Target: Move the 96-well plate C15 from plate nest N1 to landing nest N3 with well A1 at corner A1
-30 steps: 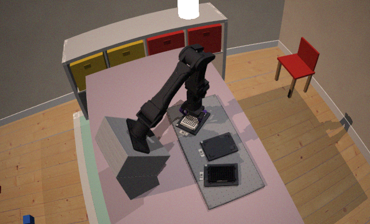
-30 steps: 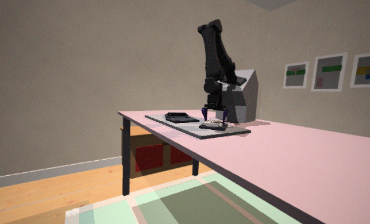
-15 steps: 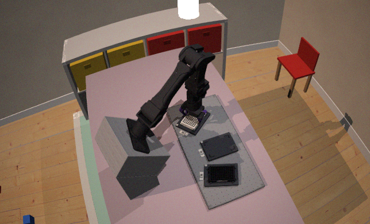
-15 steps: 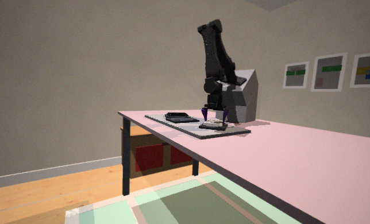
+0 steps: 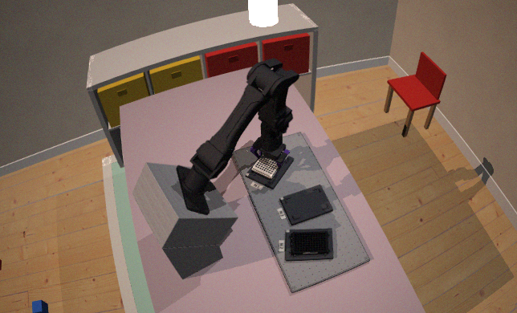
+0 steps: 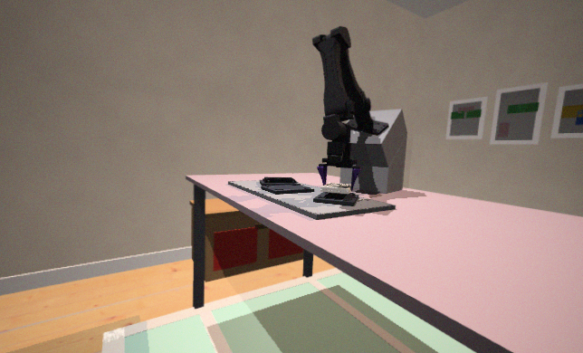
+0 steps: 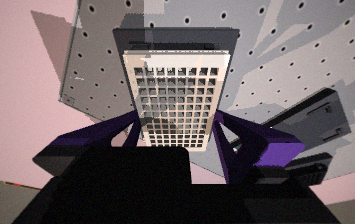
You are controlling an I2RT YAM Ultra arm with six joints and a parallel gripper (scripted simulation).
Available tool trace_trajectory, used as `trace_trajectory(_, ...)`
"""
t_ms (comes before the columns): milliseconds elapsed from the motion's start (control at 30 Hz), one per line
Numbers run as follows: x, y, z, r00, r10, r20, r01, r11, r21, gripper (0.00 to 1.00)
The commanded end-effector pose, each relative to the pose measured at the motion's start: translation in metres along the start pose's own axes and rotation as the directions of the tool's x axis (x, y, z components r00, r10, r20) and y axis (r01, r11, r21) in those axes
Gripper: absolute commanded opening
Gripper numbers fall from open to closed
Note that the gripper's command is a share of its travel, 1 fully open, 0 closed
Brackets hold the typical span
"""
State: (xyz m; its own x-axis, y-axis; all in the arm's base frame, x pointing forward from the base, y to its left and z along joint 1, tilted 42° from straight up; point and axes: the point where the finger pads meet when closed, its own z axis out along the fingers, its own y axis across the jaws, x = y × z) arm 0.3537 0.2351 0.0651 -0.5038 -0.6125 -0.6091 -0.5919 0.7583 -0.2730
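Note:
The white 96-well plate C15 (image 5: 266,168) is between the purple fingers of my gripper (image 5: 270,155), which is shut on its long sides. In the side view the plate (image 6: 336,186) hangs a little above the dark plate nest N1 (image 6: 336,198), roughly level. In the wrist view the plate (image 7: 175,100) fills the gap between the fingers, with N1 (image 7: 175,37) showing beyond it. The empty landing nest (image 5: 306,204) lies in the middle of the grey deck. The black plate C51 (image 5: 309,243) sits in the nearest nest.
The nests stand in a row on a perforated grey deck plate (image 5: 302,213) on the pink table. The arm's grey base block (image 5: 181,217) stands left of the deck. Small white labels (image 5: 281,213) lie on the deck beside each nest.

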Motion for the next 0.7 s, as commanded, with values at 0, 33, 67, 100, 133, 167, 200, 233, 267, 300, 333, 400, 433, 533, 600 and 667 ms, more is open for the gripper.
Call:
trace_trajectory(0,0.001,0.003,-0.012,1.0,-0.002,0.0,0.002,1.0,-0.001,0.0)
trace_trajectory(33,0.003,0.003,-0.014,1.0,-0.003,-0.005,0.003,1.0,-0.002,0.0)
trace_trajectory(67,0.004,0.003,-0.015,1.0,-0.003,-0.007,0.003,1.0,-0.002,0.0)
trace_trajectory(100,0.003,0.003,-0.017,1.0,-0.003,-0.004,0.003,1.0,-0.002,0.0)
trace_trajectory(133,0.001,0.003,-0.019,1.0,-0.002,0.0,0.002,1.0,-0.001,0.0)
trace_trajectory(167,0.002,0.003,-0.02,1.0,-0.002,-0.001,0.002,1.0,-0.001,0.0)
trace_trajectory(200,0.002,0.003,-0.02,1.0,-0.002,-0.001,0.002,1.0,-0.001,0.0)
trace_trajectory(233,0.002,0.003,-0.02,1.0,-0.002,-0.001,0.002,1.0,-0.001,0.0)
trace_trajectory(267,0.003,0.003,-0.022,1.0,-0.002,-0.003,0.002,1.0,-0.003,0.0)
trace_trajectory(300,0.004,0.003,-0.023,1.0,-0.003,-0.006,0.003,1.0,-0.003,0.0)
trace_trajectory(333,0.004,0.003,-0.025,1.0,-0.003,-0.006,0.003,1.0,-0.002,0.0)
trace_trajectory(400,0.004,0.003,-0.028,1.0,-0.003,-0.006,0.003,1.0,-0.002,0.0)
trace_trajectory(433,0.004,0.003,-0.03,1.0,-0.003,-0.006,0.003,1.0,-0.002,0.0)
trace_trajectory(533,-0.002,0.002,-0.036,1.0,0.0,0.008,0.0,1.0,0.0,0.0)
trace_trajectory(600,0.001,0.002,-0.039,1.0,-0.002,0.0,0.002,1.0,-0.001,0.0)
trace_trajectory(667,0.005,0.003,-0.041,1.0,-0.003,-0.006,0.003,1.0,-0.002,0.0)
